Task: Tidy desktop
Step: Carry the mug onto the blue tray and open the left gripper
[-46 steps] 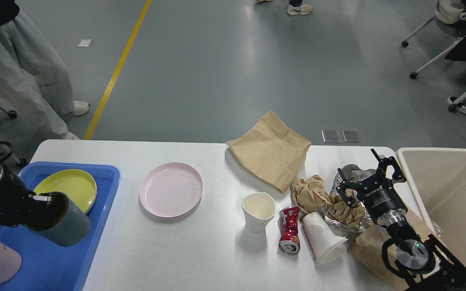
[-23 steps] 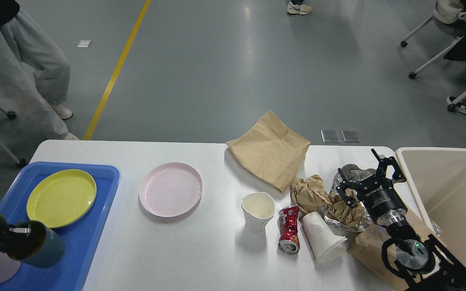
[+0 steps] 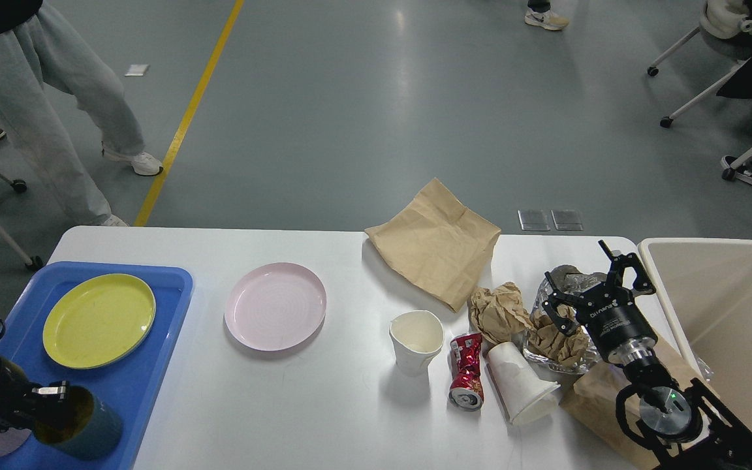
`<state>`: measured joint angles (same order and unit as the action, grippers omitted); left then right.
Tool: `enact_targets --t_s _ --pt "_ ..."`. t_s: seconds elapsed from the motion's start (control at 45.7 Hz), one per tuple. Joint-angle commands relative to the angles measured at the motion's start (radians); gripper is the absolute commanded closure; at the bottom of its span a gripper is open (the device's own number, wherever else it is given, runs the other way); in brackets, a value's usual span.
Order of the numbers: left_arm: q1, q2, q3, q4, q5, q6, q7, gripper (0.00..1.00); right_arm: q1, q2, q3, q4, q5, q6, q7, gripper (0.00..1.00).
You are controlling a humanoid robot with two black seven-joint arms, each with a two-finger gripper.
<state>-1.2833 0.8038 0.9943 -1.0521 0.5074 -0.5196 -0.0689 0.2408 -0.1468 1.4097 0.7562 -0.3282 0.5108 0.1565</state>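
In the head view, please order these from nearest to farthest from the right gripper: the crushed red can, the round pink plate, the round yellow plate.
From the right gripper:
1. The crushed red can, lying on the white desktop, to the gripper's left and nearer the camera.
2. The round pink plate, mid-table, further left.
3. The round yellow plate, in the blue plastic tray at far left.

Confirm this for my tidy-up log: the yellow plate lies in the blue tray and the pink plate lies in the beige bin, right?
Not quite. The yellow plate does lie in the blue tray, but the head view shows the pink plate lying on the desktop, between the tray and the white paper cup. The beige bin stands at the far right.
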Motion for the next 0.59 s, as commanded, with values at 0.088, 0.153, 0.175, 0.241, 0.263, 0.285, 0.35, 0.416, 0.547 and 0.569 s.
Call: enact_targets --t_s 0.088,0.153,0.175,0.241,0.263,0.285,0.35,0.416,0.547,0.569 --pt "-0.001 -0.017 0.012 0.0 -0.098 -0.007 0.001 0.07 0.0 0.001 0.0 0.0 0.0 0.0 0.0 0.0" --pt "-0.007 -0.017 0.015 -0.002 -0.098 -0.01 0.006 0.07 0.0 0.0 0.0 0.0 0.0 0.0 0.0 0.0" --pt "-0.008 -0.017 0.017 -0.002 -0.098 -0.013 0.008 0.07 0.0 0.0 0.0 0.0 0.0 0.0 0.0 0.0" --pt "-0.014 -0.015 0.018 -0.002 -0.098 -0.026 0.008 0.07 0.0 0.001 0.0 0.0 0.0 0.0 0.0 0.0" --pt "-0.016 -0.014 0.018 -0.002 -0.098 -0.033 0.008 0.07 0.0 0.001 0.0 0.0 0.0 0.0 0.0 0.0" --pt "-0.016 -0.012 0.018 -0.002 -0.098 -0.037 0.008 0.07 0.0 0.0 0.0 0.0 0.0 0.0 0.0 0.0" --pt "-0.025 -0.012 0.021 -0.002 -0.098 -0.066 0.011 0.07 0.0 0.001 0.0 0.0 0.0 0.0 0.0 0.0" --pt "-0.047 -0.012 0.041 -0.008 -0.098 -0.102 0.006 0.07 0.0 0.001 0.0 0.0 0.0 0.0 0.0 0.0" --pt "-0.184 -0.032 0.164 -0.046 -0.108 -0.187 -0.008 0.07 0.0 0.0 0.0 0.0 0.0 0.0 0.0 0.0" --pt "-0.223 -0.046 0.193 -0.063 -0.121 -0.201 -0.009 0.07 0.0 0.001 0.0 0.0 0.0 0.0 0.0 0.0"
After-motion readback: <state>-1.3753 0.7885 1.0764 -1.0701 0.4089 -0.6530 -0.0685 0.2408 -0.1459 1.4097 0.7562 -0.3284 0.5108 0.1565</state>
